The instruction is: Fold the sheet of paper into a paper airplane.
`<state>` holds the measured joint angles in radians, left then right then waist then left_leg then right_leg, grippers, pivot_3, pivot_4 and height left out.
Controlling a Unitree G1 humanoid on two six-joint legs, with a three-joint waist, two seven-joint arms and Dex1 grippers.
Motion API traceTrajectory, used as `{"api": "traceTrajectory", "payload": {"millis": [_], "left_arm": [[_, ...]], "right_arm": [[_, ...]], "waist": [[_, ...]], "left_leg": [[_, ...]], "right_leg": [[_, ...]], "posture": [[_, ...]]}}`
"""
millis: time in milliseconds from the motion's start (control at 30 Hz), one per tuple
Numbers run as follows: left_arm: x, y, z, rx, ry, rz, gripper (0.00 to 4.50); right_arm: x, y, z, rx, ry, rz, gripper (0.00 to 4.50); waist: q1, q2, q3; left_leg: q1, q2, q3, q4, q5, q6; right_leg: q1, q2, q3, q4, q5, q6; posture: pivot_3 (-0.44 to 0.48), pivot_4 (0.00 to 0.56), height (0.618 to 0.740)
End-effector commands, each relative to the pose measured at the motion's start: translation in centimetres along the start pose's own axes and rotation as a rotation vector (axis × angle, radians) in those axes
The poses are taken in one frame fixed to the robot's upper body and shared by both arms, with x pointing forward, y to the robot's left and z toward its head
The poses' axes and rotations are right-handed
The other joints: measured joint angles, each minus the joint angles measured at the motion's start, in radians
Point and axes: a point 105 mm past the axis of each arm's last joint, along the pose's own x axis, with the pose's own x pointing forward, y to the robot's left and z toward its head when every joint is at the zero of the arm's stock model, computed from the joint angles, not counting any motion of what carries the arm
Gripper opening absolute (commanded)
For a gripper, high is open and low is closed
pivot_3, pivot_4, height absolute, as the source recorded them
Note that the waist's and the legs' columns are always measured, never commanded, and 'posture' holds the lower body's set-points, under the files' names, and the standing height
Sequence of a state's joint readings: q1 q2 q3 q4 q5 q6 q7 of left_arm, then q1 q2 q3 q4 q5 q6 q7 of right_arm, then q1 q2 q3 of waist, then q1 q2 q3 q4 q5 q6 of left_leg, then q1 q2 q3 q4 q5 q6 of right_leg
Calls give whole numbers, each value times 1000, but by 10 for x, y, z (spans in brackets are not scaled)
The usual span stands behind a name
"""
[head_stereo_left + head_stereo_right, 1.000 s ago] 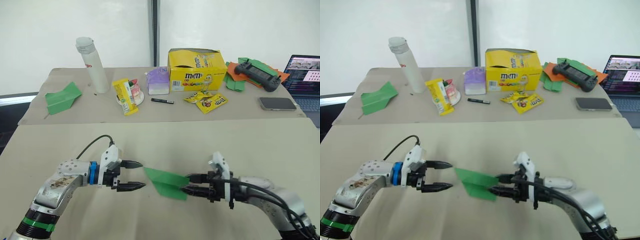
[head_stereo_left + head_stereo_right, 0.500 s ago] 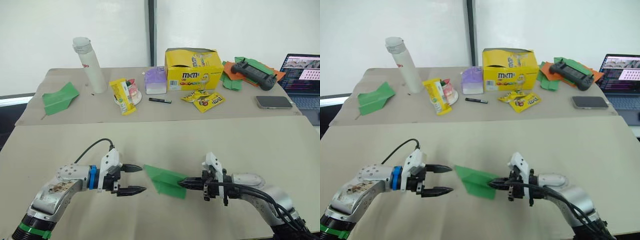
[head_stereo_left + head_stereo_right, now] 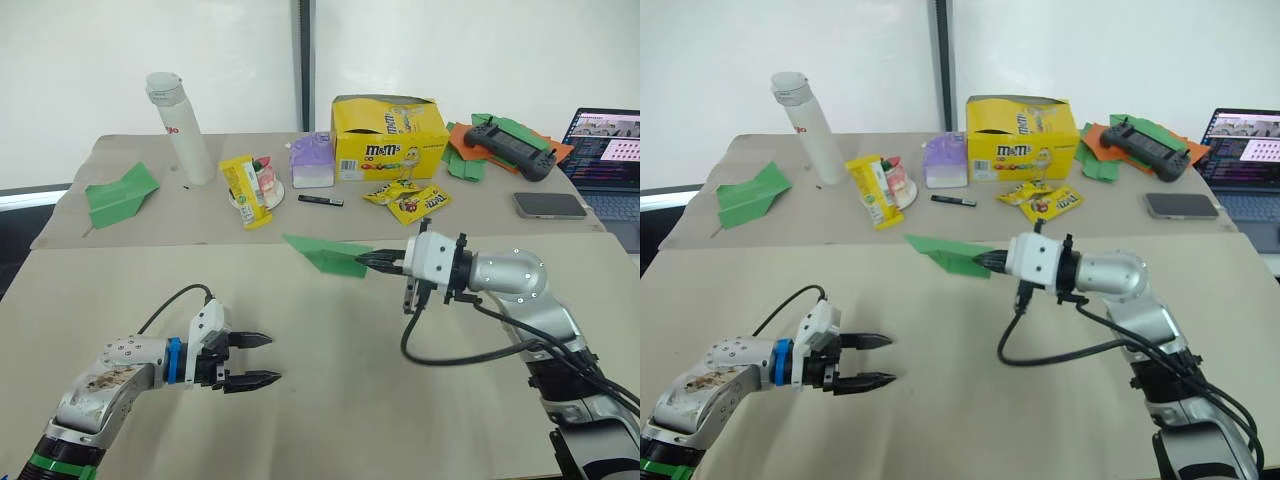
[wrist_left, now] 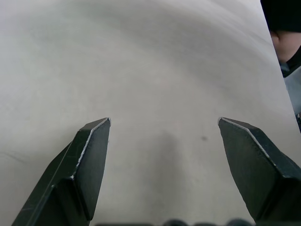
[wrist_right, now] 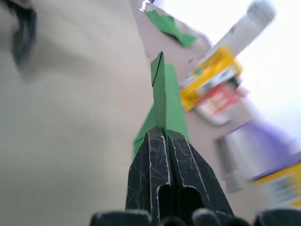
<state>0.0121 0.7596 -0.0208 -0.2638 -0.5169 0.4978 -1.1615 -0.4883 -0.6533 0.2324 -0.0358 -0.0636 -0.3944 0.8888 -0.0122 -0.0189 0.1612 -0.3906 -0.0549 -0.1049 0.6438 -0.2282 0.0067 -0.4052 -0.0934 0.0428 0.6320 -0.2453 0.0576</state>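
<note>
My right gripper [image 3: 385,263] pinches the paper airplane [image 3: 325,254] by its tail above the table [image 3: 330,400]; my left gripper [image 3: 258,360] hovers low, fingers spread, holding nothing.

A robotics lab or test room. Two cloth-covered tables [image 3: 320,400] stand before a bare white wall [image 3: 150,60]. The far table bears assorted props: a yellow candy box [image 3: 390,140], candy packets [image 3: 410,200], a white cylindrical bottle [image 3: 180,128], a black gamepad [image 3: 512,146] on crumpled papers, a phone [image 3: 551,206] and an open laptop [image 3: 607,150].
</note>
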Motion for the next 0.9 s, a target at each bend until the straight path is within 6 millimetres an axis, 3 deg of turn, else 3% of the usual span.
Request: {"api": "traceTrajectory", "payload": {"millis": [33,67,200,300,400,533,633,667,867,900], "left_arm": [[1,-3,6,25,-26,-21,3874],[1,-3,6,25,-27,-21,3874],[4,-5,7,25,-37,-34,3874],[8,-8,14,17,-70,-50,3874],[24,-12,28,34,-154,-47,3874],[37,-10,47,10,-264,-20,3874],[49,-4,57,-42,-316,17,3070],[52,-2,58,-48,-318,27,2622],[83,6,41,-56,-172,74,693],[84,9,36,-62,-142,94,389]], "right_arm": [[6,48,0,-250,-30,79,19],[6,56,-4,-271,-18,81,19],[1,91,-13,-185,-15,93,1279],[-6,95,-10,-151,-14,81,2329],[-27,93,-8,-84,39,47,3298],[-47,84,-7,35,79,-8,3298],[-59,68,-13,136,113,-80,2411],[-60,64,-14,148,119,-92,1961],[-36,29,-29,292,175,-209,11],[-30,27,-32,300,188,-206,0]], "waist": [[1,0,0],[1,0,0],[-2,0,0],[-6,0,0],[3,0,0],[9,-3,1],[1,-3,1],[-1,-3,1],[-5,-3,1],[-2,-3,1]], "left_leg": [[0,0,0,0,0,0],[1,0,0,0,0,-1],[1,-1,1,0,1,-3],[5,1,2,0,2,-4],[6,0,1,0,2,-4],[6,0,1,1,2,-4],[7,1,1,1,2,-4],[7,1,1,1,2,-4],[10,1,1,1,2,-4],[10,1,0,1,2,-4]], "right_leg": [[0,0,0,0,0,0],[0,0,0,0,0,0],[-1,0,3,3,1,-1],[2,1,3,5,1,-2],[4,0,3,8,-1,-3],[4,0,3,9,-1,-2],[4,0,3,10,-1,-3],[5,1,3,10,-1,-3],[9,2,3,10,-1,-2],[9,2,3,9,-1,-2]], "posture": [[0,150,740],[0,150,740],[0,150,740],[0,150,740],[0,150,740],[0,150,740],[0,150,740],[0,150,740],[0,150,740],[0,150,740]]}}
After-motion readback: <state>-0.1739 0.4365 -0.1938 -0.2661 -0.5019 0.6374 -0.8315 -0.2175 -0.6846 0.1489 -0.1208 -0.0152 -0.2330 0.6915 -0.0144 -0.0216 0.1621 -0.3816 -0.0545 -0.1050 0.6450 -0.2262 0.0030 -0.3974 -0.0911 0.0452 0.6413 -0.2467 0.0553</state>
